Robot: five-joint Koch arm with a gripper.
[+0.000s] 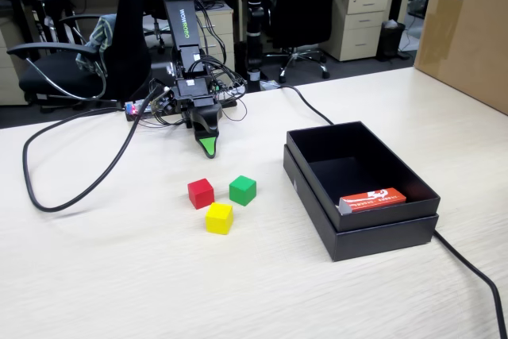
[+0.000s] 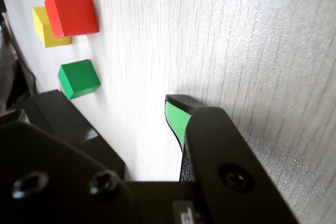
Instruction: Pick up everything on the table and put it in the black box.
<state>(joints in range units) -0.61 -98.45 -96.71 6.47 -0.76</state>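
Red cube (image 1: 201,193), green cube (image 1: 243,190), yellow cube (image 1: 219,217) clustered beyond the jaws (parted, empty)

I see the pale wood-grain desk (image 1: 119,275) carrying three cubes clustered near centre: red cube (image 1: 201,193), green cube (image 1: 243,190) at its 3 o'clock, yellow cube (image 1: 219,217) at 5. The black box (image 1: 381,236) sits well apart at 3 o'clock; a black cable (image 1: 48,196) loops at 9.

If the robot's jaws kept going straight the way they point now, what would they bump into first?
Probably the bare table. The gripper points steeply down just above the wood, short of the red cube and green cube. Depth is hard to judge.
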